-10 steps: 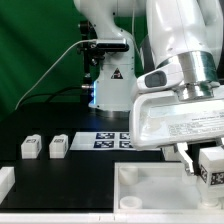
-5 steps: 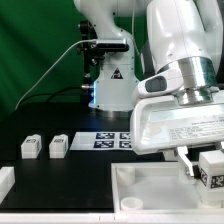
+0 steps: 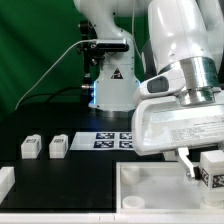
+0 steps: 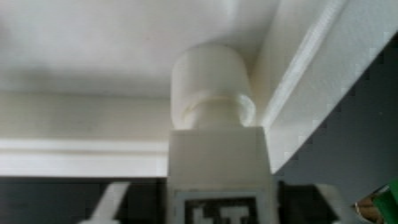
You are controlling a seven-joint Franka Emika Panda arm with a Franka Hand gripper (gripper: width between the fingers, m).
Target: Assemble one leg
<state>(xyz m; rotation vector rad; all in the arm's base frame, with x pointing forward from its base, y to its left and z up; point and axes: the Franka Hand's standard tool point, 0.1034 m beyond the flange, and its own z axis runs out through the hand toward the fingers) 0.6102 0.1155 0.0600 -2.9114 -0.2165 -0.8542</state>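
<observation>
My gripper (image 3: 206,172) is shut on a leg (image 3: 211,168), a stubby white block with a black-and-white tag, at the exterior view's right. It holds the leg over the near right part of the large white rimmed panel (image 3: 150,185). In the wrist view the leg (image 4: 222,110) fills the middle between my fingers, tag side toward the camera. Its narrow end sits in the round socket at the panel's corner (image 4: 302,60). My gripper (image 4: 222,205) shows only as finger edges beside the leg.
Two more legs (image 3: 31,147) (image 3: 58,146) stand on the black table at the exterior view's left. The marker board (image 3: 112,140) lies behind the panel. A white block (image 3: 5,181) sits at the left edge. The arm's base (image 3: 105,85) stands at the back.
My gripper and the leg have sunk slightly toward the panel. The panel has shifted slightly to the right. Nothing else has moved.
</observation>
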